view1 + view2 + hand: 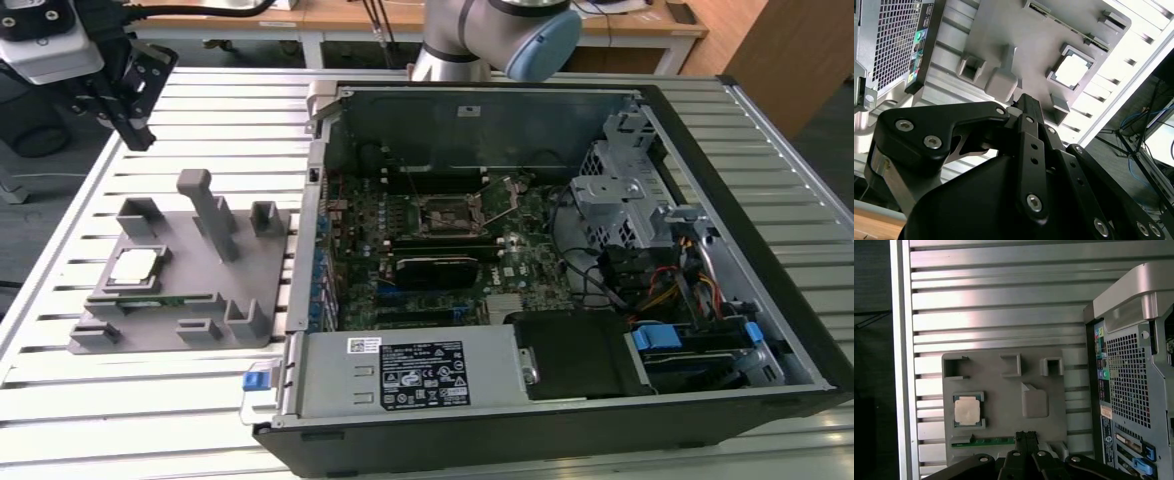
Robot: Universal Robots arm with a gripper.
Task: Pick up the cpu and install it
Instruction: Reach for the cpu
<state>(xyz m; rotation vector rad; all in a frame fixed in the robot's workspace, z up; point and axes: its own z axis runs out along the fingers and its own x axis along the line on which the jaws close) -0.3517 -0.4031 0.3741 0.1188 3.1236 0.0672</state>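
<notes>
The cpu (136,265) is a small silvery-white square chip lying flat in a recess of the grey holder block (187,290), at the exterior view's left. Both wrist views show the cpu (1073,70) (967,410) from above. My gripper (136,130) hangs in the air over the slatted table, well above and behind the block. Its black fingers (1025,436) are pressed together with nothing between them. In the second wrist view the gripper (1026,102) points down toward the block. The black socket frame (447,212) sits on the motherboard inside the open computer case.
The open computer case (747,180) fills the middle and the exterior view's right, with drive cages and cables inside. Tall posts (211,210) rise from the holder block. A green memory stick (986,441) lies in the block's edge slot. The slatted metal table (200,100) has bare room behind the block.
</notes>
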